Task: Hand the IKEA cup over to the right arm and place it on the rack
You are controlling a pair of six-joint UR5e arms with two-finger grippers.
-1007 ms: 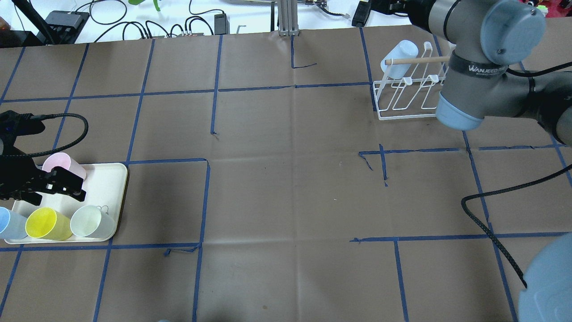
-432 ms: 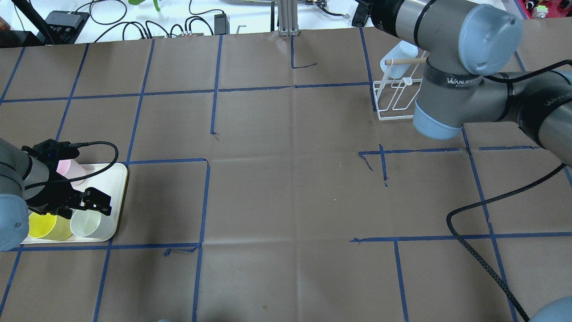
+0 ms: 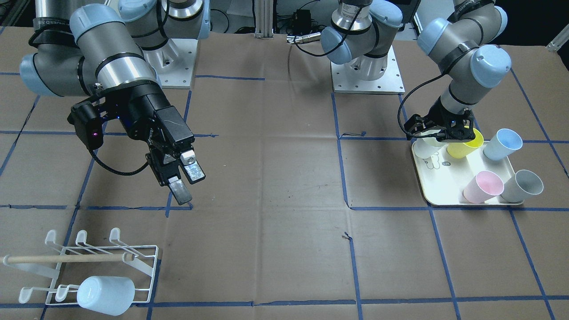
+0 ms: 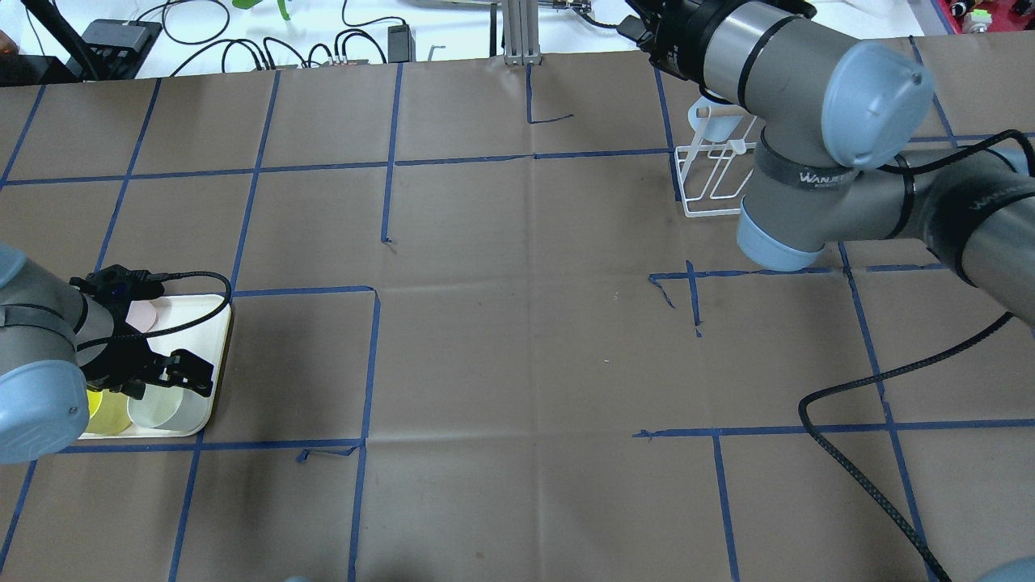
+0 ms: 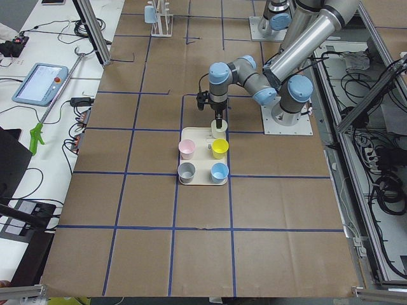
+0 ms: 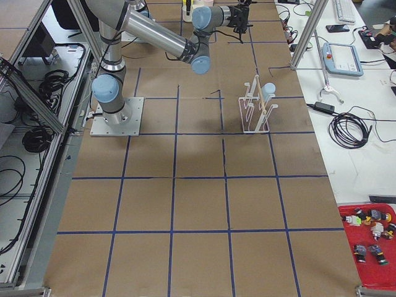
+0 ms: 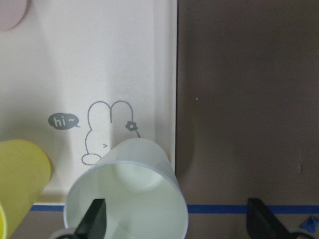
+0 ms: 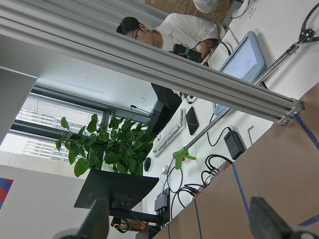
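Note:
Several plastic cups lie on a cream tray (image 3: 444, 192): pale green (image 3: 426, 150), yellow (image 3: 464, 144), blue (image 3: 502, 143), pink (image 3: 482, 186) and grey (image 3: 522, 186). My left gripper (image 3: 438, 133) is open just above the pale green cup (image 7: 127, 199). In the wrist view one finger (image 7: 94, 219) is over the cup's mouth and the other finger (image 7: 259, 219) is well outside it. My right gripper (image 3: 186, 181) is open and empty, above the table. The white wire rack (image 3: 89, 262) holds one light blue cup (image 3: 105, 289).
In the overhead view the right arm's elbow (image 4: 808, 186) covers the right part of the rack (image 4: 711, 174). A black cable (image 4: 857, 388) trails over the table's right side. Blue tape lines mark the brown table cover. The tray (image 4: 206, 323) sits at the left edge.
My left gripper has come down to above the pale green cup. My right arm has swung left, covering more of the rack.

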